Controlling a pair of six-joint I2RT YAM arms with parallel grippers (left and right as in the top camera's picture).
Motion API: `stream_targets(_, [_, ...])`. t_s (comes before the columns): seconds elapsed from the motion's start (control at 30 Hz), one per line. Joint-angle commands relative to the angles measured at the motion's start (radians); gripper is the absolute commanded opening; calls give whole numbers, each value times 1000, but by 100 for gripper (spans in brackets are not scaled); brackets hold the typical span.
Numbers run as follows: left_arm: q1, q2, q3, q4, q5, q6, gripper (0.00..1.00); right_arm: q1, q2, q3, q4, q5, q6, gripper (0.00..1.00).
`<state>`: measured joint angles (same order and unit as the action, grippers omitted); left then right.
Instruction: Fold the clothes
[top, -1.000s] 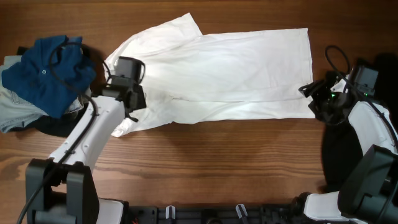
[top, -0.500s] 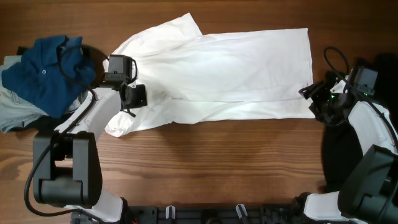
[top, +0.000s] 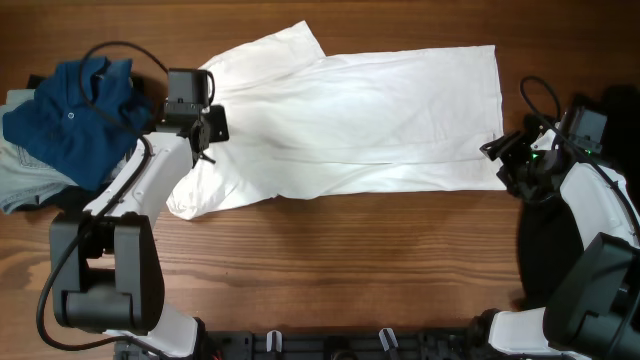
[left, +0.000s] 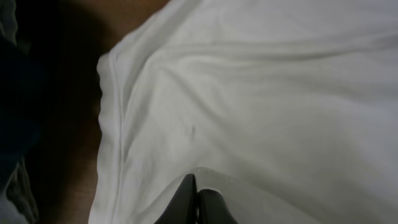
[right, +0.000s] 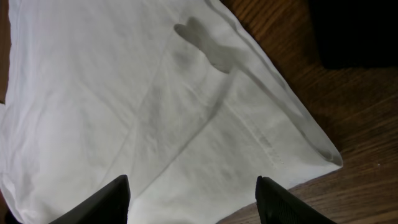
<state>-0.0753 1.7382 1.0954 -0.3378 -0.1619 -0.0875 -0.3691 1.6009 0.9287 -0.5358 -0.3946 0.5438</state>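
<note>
The white shirt lies spread flat across the wooden table, its hem to the right and its sleeves to the left. My left gripper is raised above the shirt's left part near the upper sleeve. In the left wrist view its black fingers are pressed together, with a small peak of white fabric pinched at their tips. My right gripper hovers over the lower right hem corner. Its jaws stand wide apart above the cloth, and nothing is between them.
A dark blue polo shirt lies heaped at the far left on a pale grey garment. A black garment lies at the right edge under the right arm. Bare wood runs along the front.
My left gripper has shut and moved toward the far side of the table across the shirt, and the shirt's lower left sleeve has shifted slightly. The right arm has stayed still.
</note>
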Motion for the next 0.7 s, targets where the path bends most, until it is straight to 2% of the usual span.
stream_targets(0.0, [3,5,21,35,66,-2,4,2,11,18,0,23,-19,65])
stream_targets(0.1, [3,11,21,34,73,-2,6,2,11,18,0,37,-18,65])
stream_targets(0.13, [3,13,21,34,72,-2,18,2,11,18,0,37,-17,65])
stream_targets(0.2, [4,13,21,35,71,-1,31,2,11,18,0,37,-17,65])
stream_targets(0.27, [6,12,21,26,65,-2,56,2,11,18,0,37,-18,65])
stream_targets(0.37, [6,12,21,-63,64,-2,72,2,11,18,-7,37,-21,65])
stream_targets(0.4, [6,12,21,-108,69,-6,73,2,11,18,-11,37,-21,65])
stream_targets(0.43, [5,12,21,-152,102,-18,70,2,11,18,-13,37,-21,66])
stream_targets(0.53, [0,13,18,-240,265,-21,47,2,11,18,-14,37,-20,66])
stream_targets(0.57, [-3,13,12,-251,302,-21,43,2,11,18,-16,37,-21,66])
stream_targets(0.67, [-24,20,-35,-203,329,-21,38,2,11,18,-15,37,-20,66])
